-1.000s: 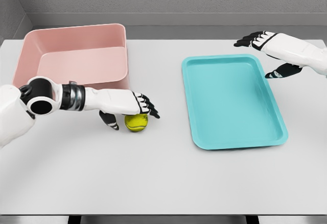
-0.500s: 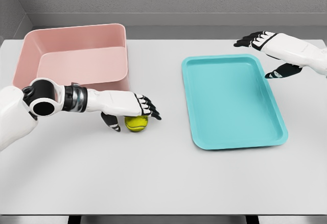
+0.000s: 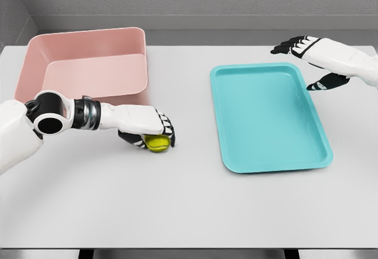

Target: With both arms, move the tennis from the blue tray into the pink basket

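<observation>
A flat white tabletop (image 3: 189,206) carries everything. On its far left stands the deep pink plastic basket (image 3: 88,64), rectangular with rounded corners. To the right of centre lies the shallow turquoise-blue rectangular tray (image 3: 269,117), well apart from the basket. The white left arm reaches in from the lower left, and its left hand (image 3: 150,135) sits just in front of the basket's near right corner, fingers (image 3: 168,132) curled down over the small yellow-green tennis ball (image 3: 157,143), thumb tucked in on the ball's near side. The ball lies low by the table, between basket and tray. The right hand (image 3: 310,58) hovers beyond the tray's far right corner, fingers spread, holding nothing
</observation>
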`<action>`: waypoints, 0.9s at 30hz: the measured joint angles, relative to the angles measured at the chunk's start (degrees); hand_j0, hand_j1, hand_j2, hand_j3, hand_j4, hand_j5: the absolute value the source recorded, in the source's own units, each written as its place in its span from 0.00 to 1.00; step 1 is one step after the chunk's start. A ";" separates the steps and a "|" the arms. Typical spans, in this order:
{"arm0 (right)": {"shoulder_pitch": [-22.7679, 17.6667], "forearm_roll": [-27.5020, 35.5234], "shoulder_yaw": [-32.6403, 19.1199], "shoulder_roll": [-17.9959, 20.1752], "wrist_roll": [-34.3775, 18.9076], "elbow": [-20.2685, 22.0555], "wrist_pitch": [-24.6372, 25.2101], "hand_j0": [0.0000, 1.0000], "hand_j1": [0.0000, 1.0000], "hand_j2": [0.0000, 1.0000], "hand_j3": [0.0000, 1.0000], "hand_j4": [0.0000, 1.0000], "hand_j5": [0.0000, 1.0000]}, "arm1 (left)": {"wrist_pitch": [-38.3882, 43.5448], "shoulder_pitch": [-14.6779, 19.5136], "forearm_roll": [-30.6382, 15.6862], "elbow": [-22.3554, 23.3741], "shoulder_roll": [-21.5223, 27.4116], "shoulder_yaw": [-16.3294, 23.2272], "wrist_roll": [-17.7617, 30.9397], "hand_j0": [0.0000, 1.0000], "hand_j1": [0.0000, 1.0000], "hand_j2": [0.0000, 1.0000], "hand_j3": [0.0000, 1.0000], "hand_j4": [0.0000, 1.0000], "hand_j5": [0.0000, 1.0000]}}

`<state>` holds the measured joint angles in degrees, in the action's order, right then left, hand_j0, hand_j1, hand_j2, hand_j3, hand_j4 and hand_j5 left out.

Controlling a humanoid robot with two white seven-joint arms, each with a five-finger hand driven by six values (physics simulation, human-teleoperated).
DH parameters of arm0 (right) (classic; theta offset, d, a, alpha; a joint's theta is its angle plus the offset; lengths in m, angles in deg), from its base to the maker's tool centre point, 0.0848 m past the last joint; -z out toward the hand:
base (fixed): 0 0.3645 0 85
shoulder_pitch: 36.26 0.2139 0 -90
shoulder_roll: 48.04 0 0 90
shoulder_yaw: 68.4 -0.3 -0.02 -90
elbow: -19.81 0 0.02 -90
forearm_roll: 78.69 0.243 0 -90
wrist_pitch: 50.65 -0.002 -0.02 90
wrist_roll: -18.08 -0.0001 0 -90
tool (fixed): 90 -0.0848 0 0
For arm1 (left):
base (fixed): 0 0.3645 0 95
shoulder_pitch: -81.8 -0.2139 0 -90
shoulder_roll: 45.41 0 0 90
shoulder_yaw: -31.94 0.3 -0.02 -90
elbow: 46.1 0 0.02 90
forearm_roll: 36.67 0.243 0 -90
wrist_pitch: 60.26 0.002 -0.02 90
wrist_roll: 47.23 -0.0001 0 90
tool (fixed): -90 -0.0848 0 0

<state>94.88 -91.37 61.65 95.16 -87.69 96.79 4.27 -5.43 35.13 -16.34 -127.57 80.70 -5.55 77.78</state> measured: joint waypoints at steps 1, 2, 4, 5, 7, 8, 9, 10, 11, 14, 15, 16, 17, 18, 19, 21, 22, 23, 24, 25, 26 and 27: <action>0.00 0.00 0.01 0.00 0.00 0.00 0.00 1.00 1.00 1.00 1.00 1.00 1.00 | 0.00 0.00 -0.04 0.00 0.05 0.00 0.00 0.52 0.52 0.52 0.52 0.52 0.52; 0.00 0.00 0.00 0.00 0.00 0.00 0.00 1.00 1.00 1.00 1.00 1.00 1.00 | -0.01 0.00 -0.05 0.00 0.08 0.00 -0.01 0.52 0.52 0.52 0.52 0.52 0.52; 0.00 0.00 0.00 0.00 0.00 0.00 0.00 1.00 1.00 1.00 1.00 1.00 1.00 | -0.02 0.00 -0.07 0.00 0.15 -0.01 -0.02 0.52 0.52 0.52 0.52 0.52 0.52; 0.00 0.00 -0.01 0.00 0.00 0.00 0.00 1.00 1.00 1.00 1.00 1.00 1.00 | -0.02 0.00 -0.08 0.00 0.18 -0.03 -0.02 0.52 0.52 0.52 0.52 0.52 0.52; 0.00 0.00 -0.01 0.00 0.00 0.00 0.00 1.00 1.00 1.00 1.00 1.00 1.00 | -0.02 -0.09 -0.06 -0.06 0.25 -0.10 -0.04 0.52 0.52 0.52 0.52 0.52 0.52; 0.00 0.00 -0.01 0.00 0.00 0.00 0.00 1.00 1.00 1.00 1.00 1.00 1.00 | -0.04 -0.09 -0.06 -0.21 0.30 -0.19 -0.04 0.52 0.52 0.52 0.52 0.52 0.52; 0.00 0.00 -0.01 0.00 0.00 0.00 0.00 1.00 1.00 1.00 1.00 1.00 1.00 | -0.04 -0.09 -0.10 -0.47 0.35 -0.32 -0.04 0.52 0.52 0.52 0.52 0.52 0.52; 0.00 0.00 -0.01 0.00 0.00 0.00 0.00 1.00 1.00 1.00 1.00 1.00 1.00 | -0.06 -0.09 -0.27 -0.94 0.44 -0.41 -0.04 0.52 0.52 0.52 0.52 0.52 0.52; 0.00 0.00 -0.01 0.00 0.00 0.00 0.00 1.00 1.00 1.00 1.00 1.00 1.00 | -0.06 0.00 -0.62 -1.63 0.73 -0.51 -0.05 0.51 0.51 0.51 0.51 0.51 0.51; 0.00 0.00 -0.01 0.00 0.00 0.02 0.00 1.00 1.00 1.00 1.00 1.00 1.00 | 0.00 0.18 -2.24 -3.43 2.00 -0.77 0.01 0.51 0.51 0.51 0.51 0.51 0.51; 0.00 0.00 -0.01 0.00 0.00 0.03 0.00 1.00 1.00 1.00 1.00 1.00 1.00 | -0.01 0.44 -2.89 -4.02 2.53 -0.83 0.01 0.51 0.51 0.51 0.51 0.51 0.51; 0.00 0.00 -0.01 0.00 0.00 0.03 0.00 1.00 1.00 1.00 1.00 1.00 1.00 | 0.01 0.53 -3.49 -4.47 3.04 -0.89 0.01 0.51 0.51 0.51 0.51 0.51 0.51; 0.00 0.00 -0.01 0.00 0.00 0.03 0.00 1.00 1.00 1.00 1.00 1.00 1.00 | 0.00 0.79 -4.10 -4.80 3.46 -0.94 0.02 0.51 0.51 0.51 0.51 0.51 0.51; 0.00 0.00 -0.01 0.00 0.00 0.04 0.00 1.00 1.00 1.00 1.00 1.00 1.00 | 0.00 1.49 -4.63 -5.07 4.00 -1.01 0.00 0.52 0.52 0.52 0.52 0.52 0.52; 0.00 0.00 -0.01 0.00 0.00 0.04 0.00 1.00 1.00 1.00 1.00 1.00 1.00 | 0.01 1.76 -5.25 -5.28 4.49 -1.05 0.04 0.52 0.52 0.52 0.52 0.52 0.52; 0.00 0.00 -0.01 0.00 0.00 0.04 0.00 1.00 1.00 1.00 1.00 1.00 1.00 | 0.05 2.90 -6.45 -5.53 5.41 -1.10 0.07 0.52 0.52 0.52 0.52 0.52 0.52; 0.00 0.00 -0.01 0.00 0.00 0.06 0.00 1.00 1.00 1.00 1.00 1.00 1.00 | 0.06 3.52 -6.93 -5.61 5.80 -1.11 0.07 0.52 0.52 0.52 0.52 0.52 0.52; -0.09 0.00 -0.01 0.02 0.00 0.05 0.00 1.00 1.00 1.00 1.00 1.00 1.00 | 0.06 3.78 -7.38 -5.66 6.10 -1.11 0.08 0.52 0.52 0.52 0.52 0.52 0.52; -0.09 0.00 -0.01 0.04 0.00 0.06 0.00 1.00 1.00 1.00 1.00 1.00 1.00 | 0.07 3.87 -7.76 -5.70 6.31 -1.12 0.08 0.52 0.52 0.52 0.52 0.52 0.52; -0.09 0.00 -0.02 0.06 0.00 0.07 0.00 1.00 1.00 1.00 1.00 1.00 1.00 | 0.07 4.48 -8.08 -5.73 6.46 -1.13 0.07 0.52 0.52 0.52 0.52 0.52 0.52; 0.00 0.00 -0.05 0.06 0.00 0.06 0.00 1.00 1.00 1.00 1.00 1.00 1.00 | 0.07 4.57 -8.40 -5.75 6.61 -1.13 0.07 0.52 0.52 0.52 0.52 0.52 0.52; 0.00 0.00 -0.06 0.07 0.00 0.06 0.00 1.00 1.00 1.00 1.00 1.00 1.00 | 0.05 5.01 -8.68 -5.77 6.81 -1.13 0.07 0.52 0.52 0.52 0.52 0.52 0.52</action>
<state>94.88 -91.37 61.59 95.23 -87.69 96.85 4.27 -5.38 40.14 -25.02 -133.33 87.51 -6.67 77.85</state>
